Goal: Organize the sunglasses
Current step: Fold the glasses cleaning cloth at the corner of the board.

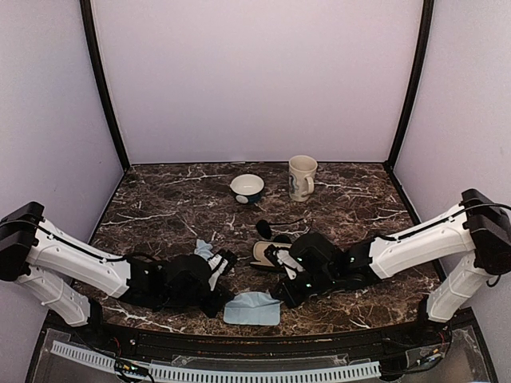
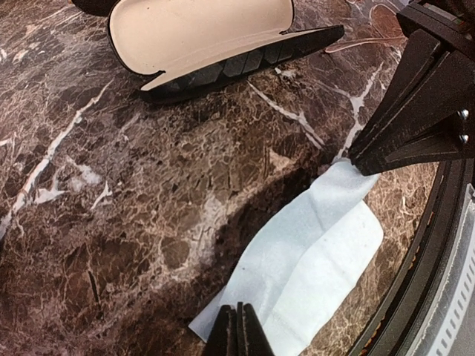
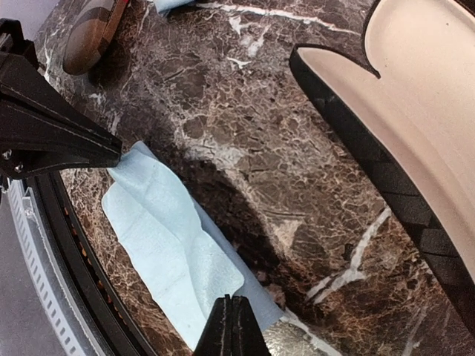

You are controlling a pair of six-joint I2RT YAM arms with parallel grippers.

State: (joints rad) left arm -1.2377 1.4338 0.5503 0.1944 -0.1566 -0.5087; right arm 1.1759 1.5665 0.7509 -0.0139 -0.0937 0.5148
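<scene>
Pale blue cloth (image 1: pixel 251 309) is pinched at opposite ends by my left gripper (image 2: pixel 237 328) and right gripper (image 3: pixel 231 320), so I should lift evenly, the sunglasses (image 1: pixel 271 232) lying just behind the open case (image 1: pixel 266 254).

Sunglasses (image 1: pixel 263 227) lie behind the case (image 1: pixel 266 254) (cloth (image 1: pixel 251 309) before it).
</scene>
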